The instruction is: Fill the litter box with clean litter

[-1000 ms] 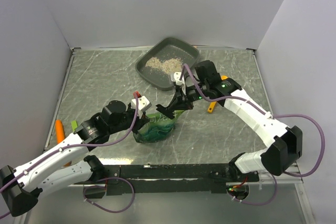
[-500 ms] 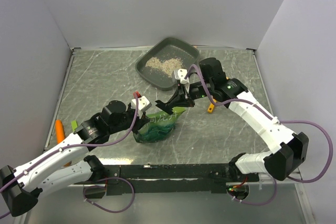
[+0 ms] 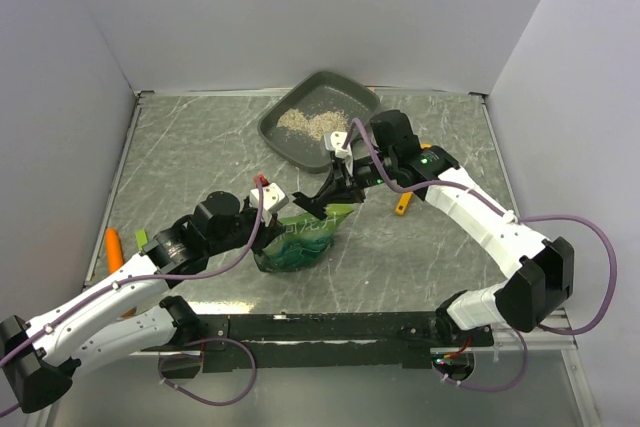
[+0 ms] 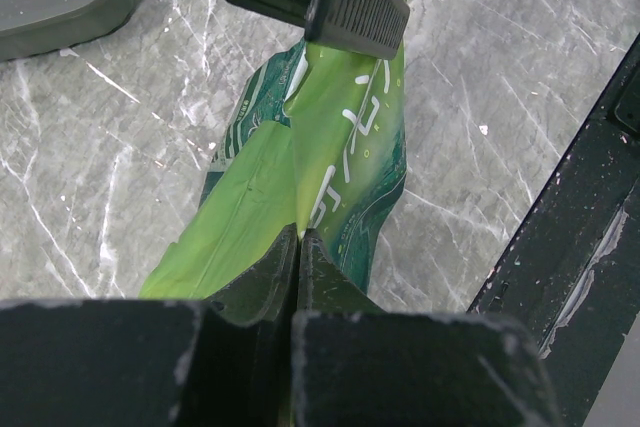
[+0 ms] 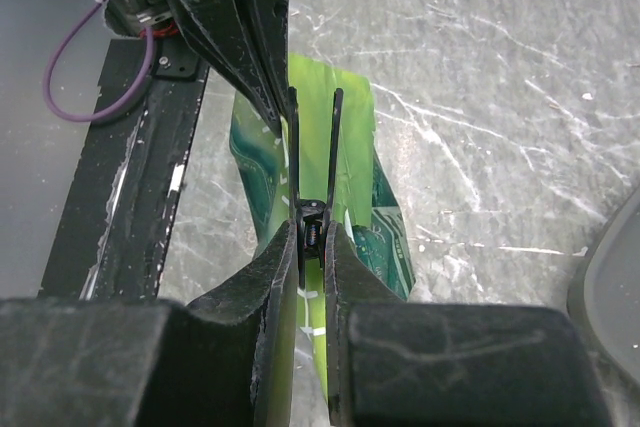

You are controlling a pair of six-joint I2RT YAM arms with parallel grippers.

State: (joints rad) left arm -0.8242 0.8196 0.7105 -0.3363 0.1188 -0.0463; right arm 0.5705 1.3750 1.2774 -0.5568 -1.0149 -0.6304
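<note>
Grey marbled worktop [image 3: 180, 147] showed open room toward its far-left corner, with walls closing the left, far and right edges. The dark grey litter box [image 3: 290, 147] sat at the far edge, a thin patch of beige clean litter [image 3: 312, 125] inside. Mid-worktop, the left gripper [image 4: 300, 237] was clamped on the green bag [image 3: 295, 247], and the right gripper [image 5: 310, 232] held a small black tool at its upper edge.
</note>
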